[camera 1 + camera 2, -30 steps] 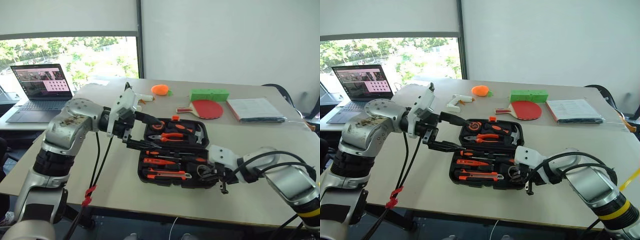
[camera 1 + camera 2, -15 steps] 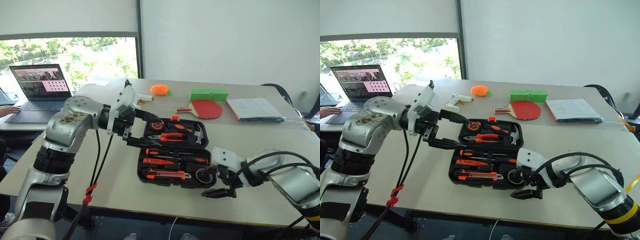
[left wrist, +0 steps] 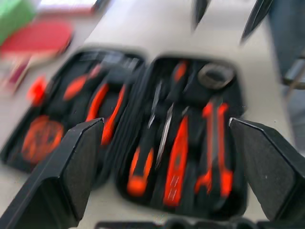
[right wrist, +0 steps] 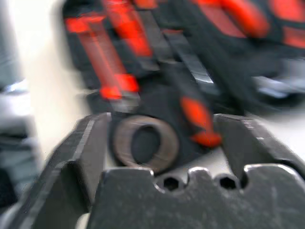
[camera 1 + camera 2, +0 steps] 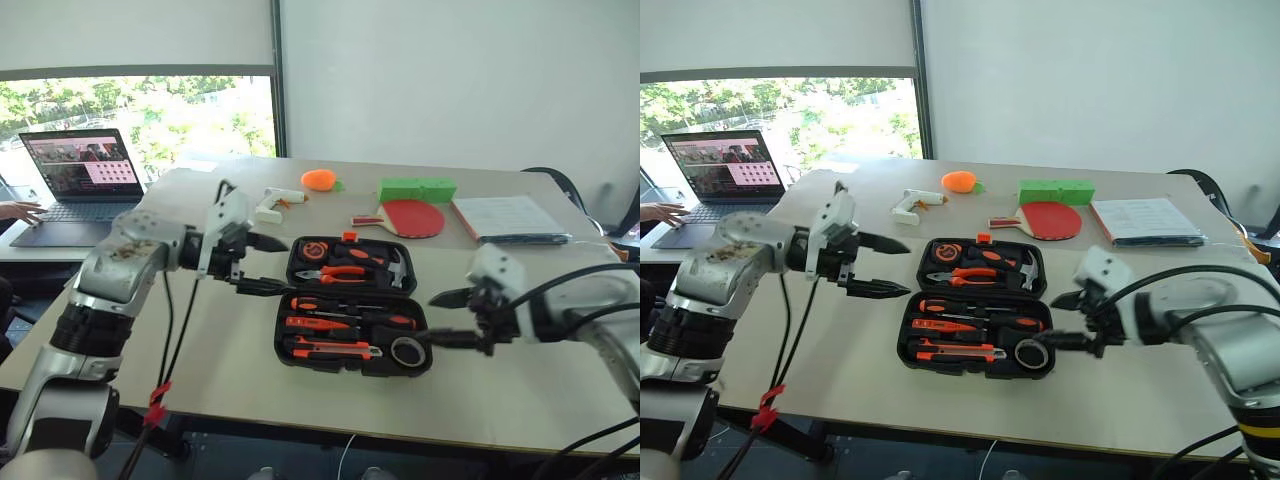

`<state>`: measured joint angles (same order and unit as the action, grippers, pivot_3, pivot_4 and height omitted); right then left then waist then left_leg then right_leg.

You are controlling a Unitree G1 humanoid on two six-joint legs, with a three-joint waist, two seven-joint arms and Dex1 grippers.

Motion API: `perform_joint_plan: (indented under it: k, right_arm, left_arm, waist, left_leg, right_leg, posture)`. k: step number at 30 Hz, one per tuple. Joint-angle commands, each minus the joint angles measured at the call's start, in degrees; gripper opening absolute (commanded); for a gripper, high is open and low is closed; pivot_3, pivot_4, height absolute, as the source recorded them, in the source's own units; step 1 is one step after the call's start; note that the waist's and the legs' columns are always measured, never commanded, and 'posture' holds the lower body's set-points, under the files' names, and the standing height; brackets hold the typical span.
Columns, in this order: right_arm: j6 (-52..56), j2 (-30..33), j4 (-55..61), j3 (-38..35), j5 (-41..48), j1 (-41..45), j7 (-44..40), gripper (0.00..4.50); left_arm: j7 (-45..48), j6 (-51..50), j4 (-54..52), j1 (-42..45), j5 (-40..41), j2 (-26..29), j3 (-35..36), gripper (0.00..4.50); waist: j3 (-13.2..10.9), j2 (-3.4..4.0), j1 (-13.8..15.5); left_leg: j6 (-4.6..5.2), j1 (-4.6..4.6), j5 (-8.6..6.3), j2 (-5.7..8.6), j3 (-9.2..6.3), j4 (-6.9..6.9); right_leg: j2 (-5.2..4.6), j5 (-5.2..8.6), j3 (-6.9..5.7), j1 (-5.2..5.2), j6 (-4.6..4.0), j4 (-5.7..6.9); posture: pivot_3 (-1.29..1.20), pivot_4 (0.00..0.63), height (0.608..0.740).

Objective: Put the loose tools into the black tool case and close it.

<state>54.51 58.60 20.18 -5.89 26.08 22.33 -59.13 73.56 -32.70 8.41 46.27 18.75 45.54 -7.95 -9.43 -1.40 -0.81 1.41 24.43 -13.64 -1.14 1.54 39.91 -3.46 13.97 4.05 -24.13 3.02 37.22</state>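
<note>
Head view: black tool case [image 5: 352, 305] lies open between left gripper [image 5: 262, 265] and right gripper [image 5: 452, 318], both wide, empty. Left wrist view: loose tools [image 3: 178, 152] seated ahead. Right wrist view: tape roll [image 4: 144, 143] just beyond fingertips. Recommend: lift lid evenly, then latch.

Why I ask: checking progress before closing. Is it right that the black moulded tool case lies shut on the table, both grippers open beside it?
Not shut: the black moulded tool case lies open, tools showing in its recesses, as the left eye view shows. The left gripper and right gripper are open beside it.

One case [image 5: 350, 318] (open), one laptop [image 5: 78, 187]
</note>
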Motion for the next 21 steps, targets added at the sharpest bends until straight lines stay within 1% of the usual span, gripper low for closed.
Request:
perform_joint_plan:
  k: [1, 5, 7, 8, 9, 10, 14, 18, 21]
  right_arm:
    - [-6.3, -0.5, -6.5, 1.1, -5.7, -0.3, 4.6, 2.49]
    - [-12.7, -2.8, -11.9, 6.4, -10.0, 0.8, 5.7, 1.13]
    - [-14.9, -4.2, -14.2, 8.4, -11.4, 1.8, 5.6, 0.48]
    - [-15.4, -4.9, -15.3, 9.0, -11.8, 2.4, 5.6, 0.12]
    - [-16.3, -5.6, -16.3, 10.1, -12.4, 2.9, 5.3, 0.0]
    - [-17.1, -6.1, -17.1, 10.9, -12.9, 3.3, 5.0, 0.0]
    - [-18.3, -8.3, -18.5, 13.4, -13.9, 4.9, 4.0, 0.0]
    - [-17.9, -10.0, -18.5, 14.3, -14.3, 6.5, 4.0, 0.0]
    - [-16.0, -10.4, -14.1, 14.4, -12.1, 5.6, 1.8, 0.0]
  left_arm:
    - [-5.0, 3.3, 4.1, -1.2, -5.8, 0.2, -1.0, 3.37]
    - [-8.4, 5.0, 6.9, -2.4, -9.9, -2.4, -3.6, 1.91]
    - [-8.8, 6.4, 7.2, -3.1, -11.3, -3.7, -4.8, 1.22]
    - [-8.7, 7.2, 7.3, -3.3, -11.8, -4.2, -5.3, 0.81]
    - [-8.3, 7.4, 7.0, -3.9, -12.1, -4.9, -6.2, 0.42]
    - [-7.9, 7.6, 6.8, -4.3, -12.3, -5.4, -6.7, 0.07]
    - [-9.0, 6.9, 6.1, -4.6, -13.6, -8.1, -8.3, 0.03]
    - [-7.8, 6.2, 3.9, -5.6, -14.0, -8.5, -9.6, 0.03]
    - [-7.0, 5.9, 0.8, -6.9, -12.3, -8.9, -8.7, 0.03]
  waist:
    - [0.0, -0.02, 0.1]
    - [0.0, -0.02, 0.1]
    - [0.0, -0.02, 0.1]
    - [0.0, -0.02, 0.1]
    - [0.0, -0.02, 0.1]
    - [0.0, -0.02, 0.0]
    - [0.0, -0.02, 0.1]
    - [0.0, -0.02, 0.0]
    - [0.0, -0.02, -0.1]
  left_leg:
    - [0.0, 0.01, 0.0, 0.01, 0.07, 0.01]
    - [0.0, 0.11, 0.0, 0.04, 0.16, 0.01]
    - [0.0, 0.13, 0.0, 0.03, 0.16, 0.0]
    - [0.0, 0.17, 0.0, 0.04, 0.16, 0.01]
    - [0.0, 0.19, 0.0, 0.03, 0.16, 0.0]
    - [0.0, 0.19, 0.0, 0.03, 0.16, 0.01]
    - [0.0, 0.19, 0.0, 0.03, 0.14, 0.0]
    - [0.0, 0.18, 0.0, 0.03, 0.13, 0.01]
    - [0.0, 0.18, 0.0, 0.02, 0.11, 0.0]
  right_leg:
    - [-0.01, 0.0, 0.0, 0.0, 0.0, -0.02]
    - [-0.04, 0.0, 0.01, -0.08, 0.01, -0.01]
    - [-0.03, 0.0, 0.01, -0.09, 0.01, -0.02]
    - [-0.03, 0.0, 0.01, -0.12, 0.01, -0.02]
    - [-0.03, 0.0, 0.01, -0.14, 0.01, -0.02]
    - [-0.03, 0.0, 0.01, -0.14, 0.01, -0.02]
    - [-0.03, 0.0, 0.0, -0.14, 0.0, -0.02]
    - [-0.03, 0.0, 0.0, -0.13, 0.0, -0.01]
    - [-0.02, -0.01, 0.01, -0.14, 0.0, 0.0]
  posture:
    - [0.0, 0.15, 0.736]
    - [0.0, 0.15, 0.736]
    - [0.0, 0.15, 0.736]
    - [0.0, 0.15, 0.736]
    - [0.0, 0.15, 0.736]
    - [0.0, 0.15, 0.736]
    - [0.0, 0.15, 0.736]
    - [0.0, 0.15, 0.736]
    - [0.0, 0.15, 0.736]
